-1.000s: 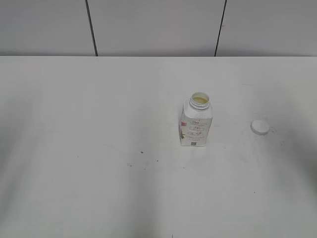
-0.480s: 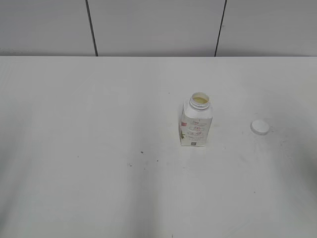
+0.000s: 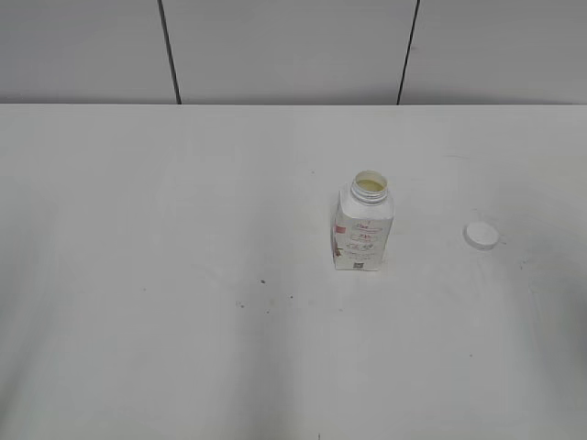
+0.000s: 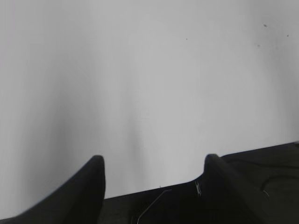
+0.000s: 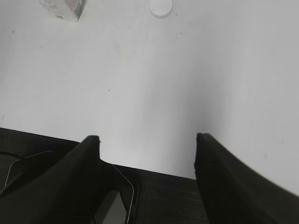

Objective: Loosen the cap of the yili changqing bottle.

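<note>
The yili changqing bottle [image 3: 363, 228] stands upright on the white table, right of the middle, with its neck open and no cap on it. The white cap [image 3: 481, 236] lies flat on the table to the bottle's right, apart from it. In the right wrist view the cap [image 5: 161, 7] and the bottle's bottom corner [image 5: 63, 8] show at the top edge. My right gripper [image 5: 145, 139] is open and empty, far from both. My left gripper [image 4: 153, 161] is open and empty over bare table. Neither arm shows in the exterior view.
The white table [image 3: 183, 229] runs to a grey panelled wall [image 3: 275, 46] at the back. A few small dark specks [image 3: 262, 281] lie on the table left of the bottle. The table's near edge [image 5: 154, 170] shows under my right gripper.
The soft shadows at the right and left edges of the table have faded. The bottle and the cap have not moved.
</note>
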